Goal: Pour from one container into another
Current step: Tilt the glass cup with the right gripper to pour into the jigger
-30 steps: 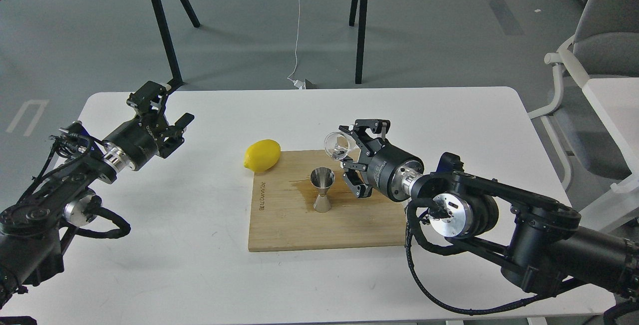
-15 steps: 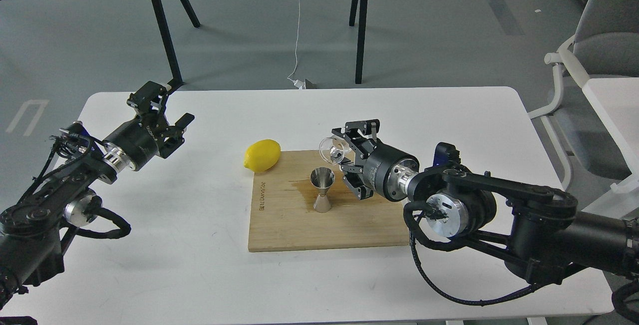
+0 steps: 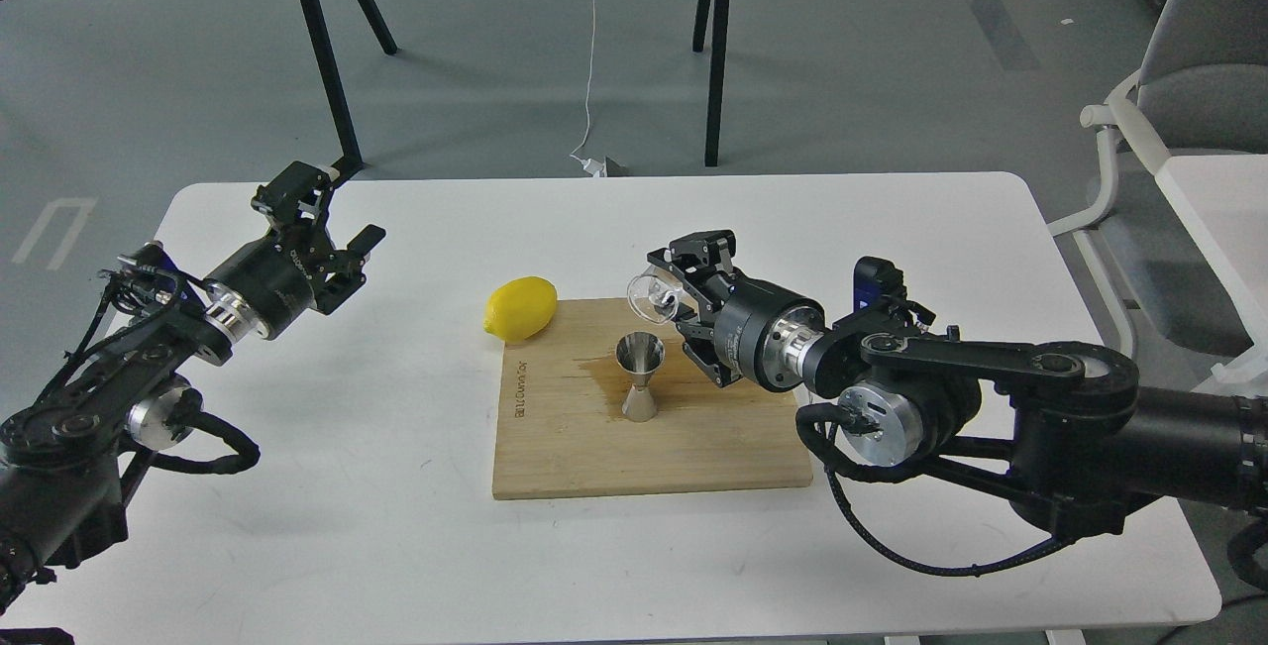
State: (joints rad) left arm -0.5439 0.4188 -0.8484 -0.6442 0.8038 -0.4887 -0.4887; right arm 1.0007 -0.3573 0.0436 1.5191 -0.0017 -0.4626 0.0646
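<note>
A small clear glass tumbler (image 3: 652, 294) hangs tipped on its side, mouth to the left, with my right gripper (image 3: 684, 303) shut on it. It is above and slightly right of the shiny steel jigger (image 3: 640, 376), which stands upright on the wooden cutting board (image 3: 644, 437). A darker wet patch spreads on the board left of the jigger. My left gripper (image 3: 322, 219) hovers open over the table's left side, far from both, holding nothing.
A yellow lemon (image 3: 520, 308) lies at the board's far left corner. The white table (image 3: 396, 546) carries everything. Black table legs stand on the floor behind, and a grey chair (image 3: 1189, 80) sits to the right.
My right gripper has turned almost in place, tilting the tumbler further. The left arm has not moved.
</note>
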